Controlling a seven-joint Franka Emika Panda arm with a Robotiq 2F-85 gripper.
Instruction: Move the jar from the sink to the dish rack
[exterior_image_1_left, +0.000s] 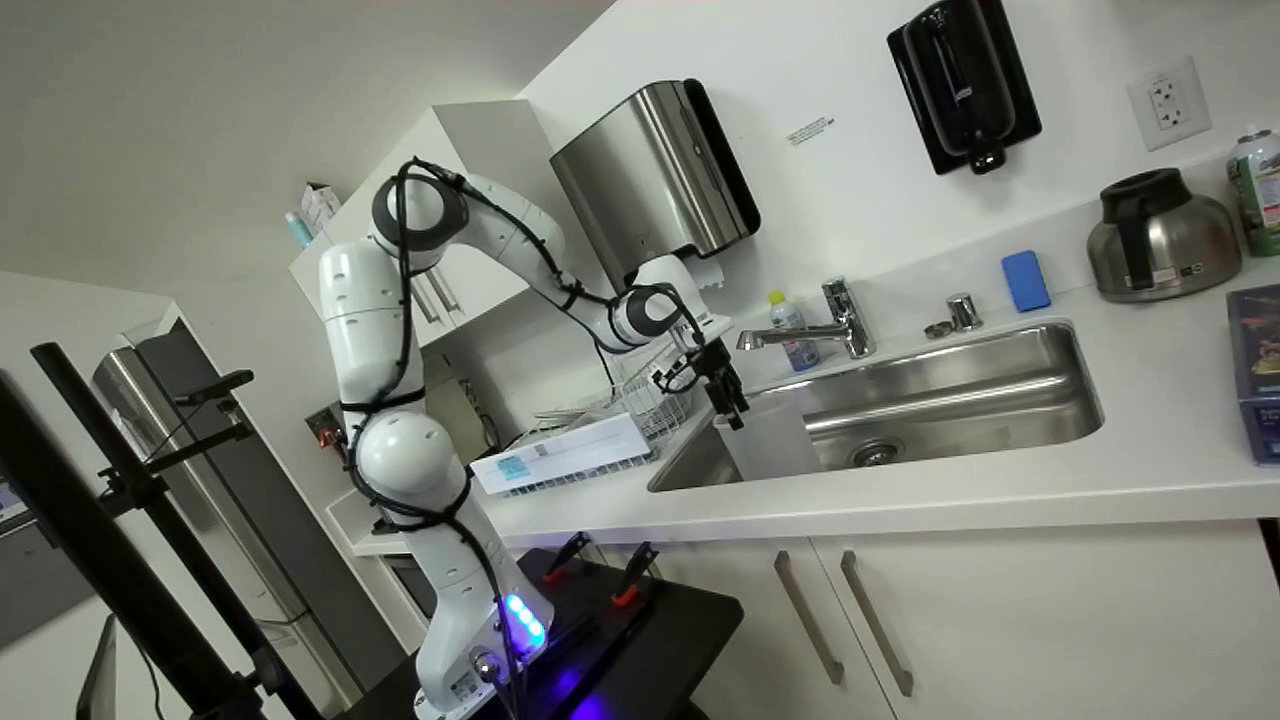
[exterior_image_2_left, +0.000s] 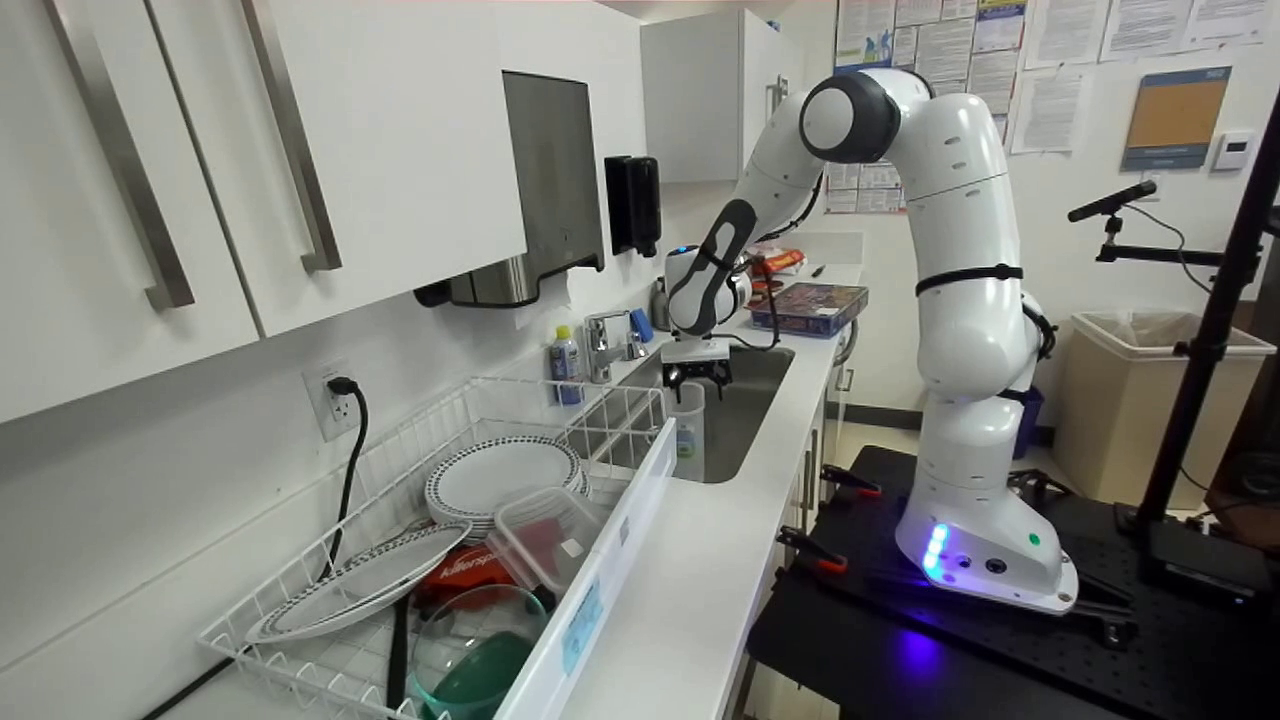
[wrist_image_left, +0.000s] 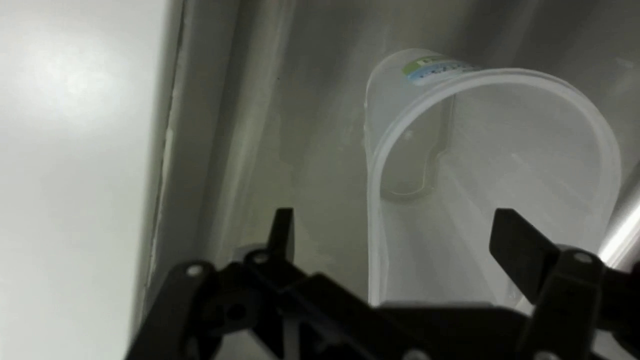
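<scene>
The jar is a tall translucent plastic container (exterior_image_1_left: 778, 440) standing in the steel sink (exterior_image_1_left: 975, 400); it also shows in an exterior view (exterior_image_2_left: 690, 425). In the wrist view I look into the wide mouth of the jar (wrist_image_left: 505, 145), with a green and blue label on its side. My gripper (wrist_image_left: 392, 215) is open, with the jar's near wall showing between its fingers. One fingertip is outside the wall, the other over the mouth. My gripper hangs at the jar's rim in both exterior views (exterior_image_1_left: 733, 415) (exterior_image_2_left: 699, 388). The white dish rack (exterior_image_2_left: 622, 545) stands on the counter beside the sink.
The rack holds a stack of plates (exterior_image_2_left: 500, 475), a clear plastic tub (exterior_image_2_left: 550, 535) and a greenish bowl (exterior_image_2_left: 480, 650). A chrome tap (exterior_image_1_left: 853, 325) and a yellow-capped bottle (exterior_image_1_left: 787, 316) stand behind the sink. A steel dispenser (exterior_image_1_left: 650, 165) hangs above. A blue sponge (exterior_image_1_left: 1025, 281) leans near the wall.
</scene>
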